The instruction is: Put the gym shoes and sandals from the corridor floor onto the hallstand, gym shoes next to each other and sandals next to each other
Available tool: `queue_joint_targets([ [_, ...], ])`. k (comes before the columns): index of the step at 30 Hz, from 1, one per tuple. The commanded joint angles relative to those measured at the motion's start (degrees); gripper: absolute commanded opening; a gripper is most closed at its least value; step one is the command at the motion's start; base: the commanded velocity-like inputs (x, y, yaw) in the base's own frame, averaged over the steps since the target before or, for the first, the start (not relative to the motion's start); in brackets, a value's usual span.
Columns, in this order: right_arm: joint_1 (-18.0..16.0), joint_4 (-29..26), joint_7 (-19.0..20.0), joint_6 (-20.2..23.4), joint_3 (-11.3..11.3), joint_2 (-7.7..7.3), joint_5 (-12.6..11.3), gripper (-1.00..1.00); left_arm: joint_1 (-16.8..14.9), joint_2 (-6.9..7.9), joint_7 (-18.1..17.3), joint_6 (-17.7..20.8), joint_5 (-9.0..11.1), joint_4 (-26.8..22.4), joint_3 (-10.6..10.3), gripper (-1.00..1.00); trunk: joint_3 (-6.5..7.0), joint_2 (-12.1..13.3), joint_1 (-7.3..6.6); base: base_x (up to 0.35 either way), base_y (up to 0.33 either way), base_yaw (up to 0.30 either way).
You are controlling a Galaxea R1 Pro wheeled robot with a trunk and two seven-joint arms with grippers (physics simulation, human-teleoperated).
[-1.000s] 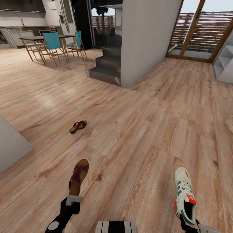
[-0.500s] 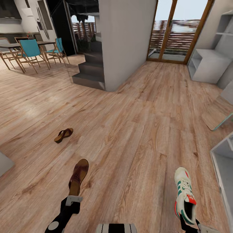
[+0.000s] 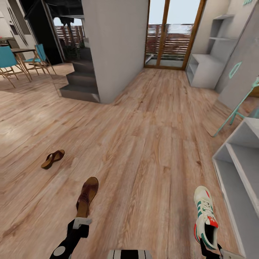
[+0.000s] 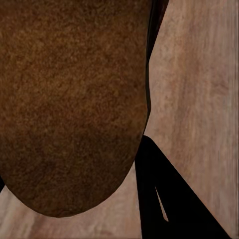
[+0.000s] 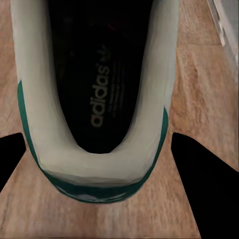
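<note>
My left gripper [image 3: 82,219] is shut on the heel end of a dark brown sandal [image 3: 87,195], which points away from me above the corridor floor [image 3: 151,151]. Up close, its brown sole [image 4: 69,99] lies beside a black finger [image 4: 169,199]. My right gripper [image 3: 210,249] is shut on the heel of a white gym shoe [image 3: 205,215] with green stripes and red accents; its heel opening [image 5: 97,99] sits between both black fingers [image 5: 204,184]. The second sandal [image 3: 53,159] lies on the floor to the left. The pale grey hallstand [image 3: 230,169] stands close at the right. The other gym shoe is out of view.
A grey wall block [image 3: 115,46] with dark steps [image 3: 81,86] stands ahead left. Beyond are glass doors [image 3: 169,36] and another pale unit [image 3: 205,70] with stepped wall shelves. Teal chairs [image 3: 9,61] stand far left and a teal frame [image 3: 237,108] leans at the right.
The camera has swung to the right, so the floor sandal, steps and chairs slid left and the hallstand came into view. Both grippers keep their shoes in the same spot.
</note>
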Motion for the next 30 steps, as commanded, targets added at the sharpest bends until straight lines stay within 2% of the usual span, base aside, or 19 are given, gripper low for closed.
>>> queue_joint_targets([
  [1, -0.07, 0.06, 0.50, -0.15, -0.29, 0.03, -0.05, -1.00, -0.02, -0.06, -0.42, -0.16, -0.56, -0.04, 0.49, -1.00, -0.02, -0.01, -0.01, 0.021, 0.000, -0.300],
  [14, -0.07, 0.03, 0.62, -0.22, -0.21, 0.03, -0.01, -1.00, -0.02, -0.05, -0.34, -0.14, -0.47, -0.16, 0.67, -1.00, 0.48, -0.01, -0.01, 0.287, 0.000, -0.269],
  [30, -0.07, 0.01, 0.82, -0.18, -0.18, 0.04, 0.21, -1.00, -0.02, -0.13, -0.25, -0.07, -0.38, 0.15, 0.68, -1.00, 1.87, -0.01, -0.01, 0.335, 0.034, -0.026],
])
